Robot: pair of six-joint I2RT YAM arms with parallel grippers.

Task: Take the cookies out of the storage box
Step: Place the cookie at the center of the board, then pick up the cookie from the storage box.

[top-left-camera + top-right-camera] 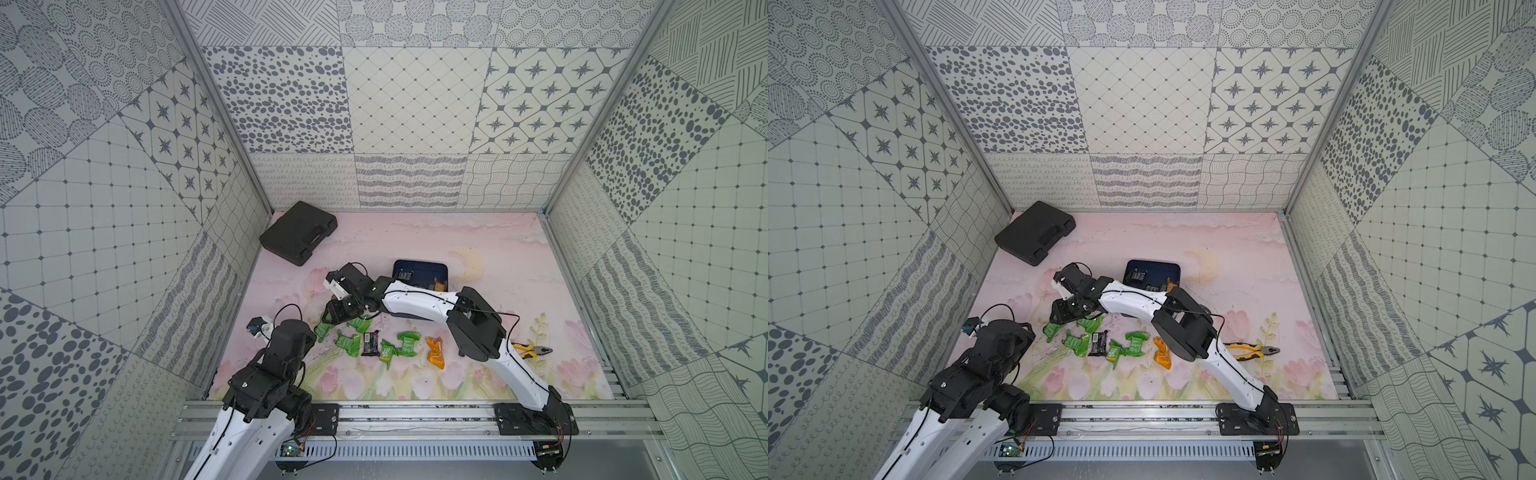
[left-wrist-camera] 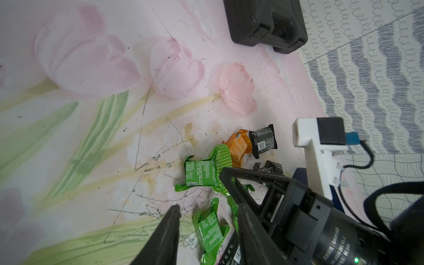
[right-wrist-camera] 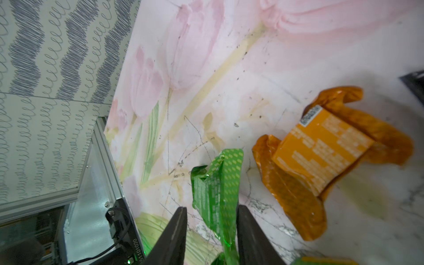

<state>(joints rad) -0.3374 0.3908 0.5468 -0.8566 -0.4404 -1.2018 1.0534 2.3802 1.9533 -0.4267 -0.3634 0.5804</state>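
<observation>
Between the jaws of the right pincer [image 3: 211, 208], a green cookie [image 3: 218, 183] appears to stand on edge. The jaws are parted and a gap shows on one side, so it is judged let go rather than gripped. Its wrapper could be caught by a finger and dragged along when the pincer is lifted, because the crinkly foil lies close against one jaw. A knock between the arms is also to be feared, since the left pincer [image 2: 208, 207], jaws apart and empty, is held just beside the right one. Most cookies [image 1: 365, 343] are laid in a row on the surface [image 1: 519, 257], near the right pincer. Well apart from it, partly hidden behind the right arm, the box [image 1: 428, 268] is found. At least a black cookie [image 1: 405, 275] and an orange cookie [image 1: 439, 284] remain inside. These could slip from a grip against the low wall.
</observation>
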